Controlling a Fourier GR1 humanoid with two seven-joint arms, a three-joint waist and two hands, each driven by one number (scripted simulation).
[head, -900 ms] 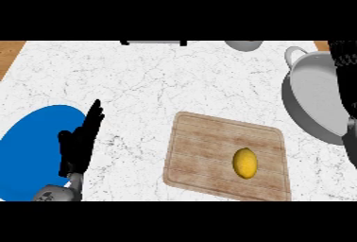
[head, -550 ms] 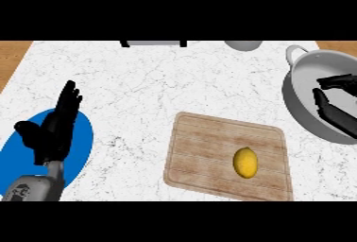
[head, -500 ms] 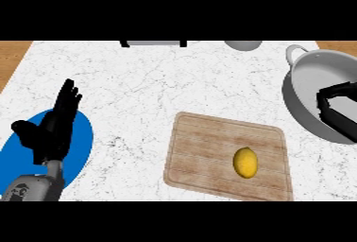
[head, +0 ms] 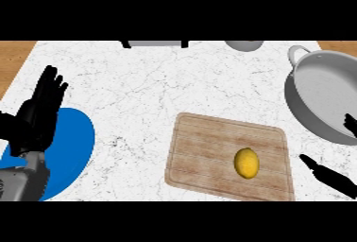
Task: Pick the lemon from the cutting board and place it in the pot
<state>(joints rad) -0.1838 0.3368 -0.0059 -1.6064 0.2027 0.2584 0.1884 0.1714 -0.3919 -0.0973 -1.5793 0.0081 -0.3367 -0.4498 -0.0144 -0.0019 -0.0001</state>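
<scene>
A yellow lemon (head: pixel 245 162) lies on the right half of the wooden cutting board (head: pixel 209 151), untouched. The grey pot (head: pixel 327 94) stands at the right edge, behind the board, and holds nothing that I can see. My right hand (head: pixel 333 178) comes in at the right edge, its dark fingers spread open just right of the board's near corner and below the pot. My left hand (head: pixel 38 116) rests open at the left edge, fingers up, over the blue plate.
A blue plate (head: pixel 73 146) lies at the left under my left hand. A grey cup or bowl (head: pixel 244 45) and a dark object (head: pixel 155 43) sit at the counter's far edge. Wooden surface shows at the far corners.
My right hand has dropped from over the pot down toward the board's right side. My left hand has moved further left and away, out to the left edge.
</scene>
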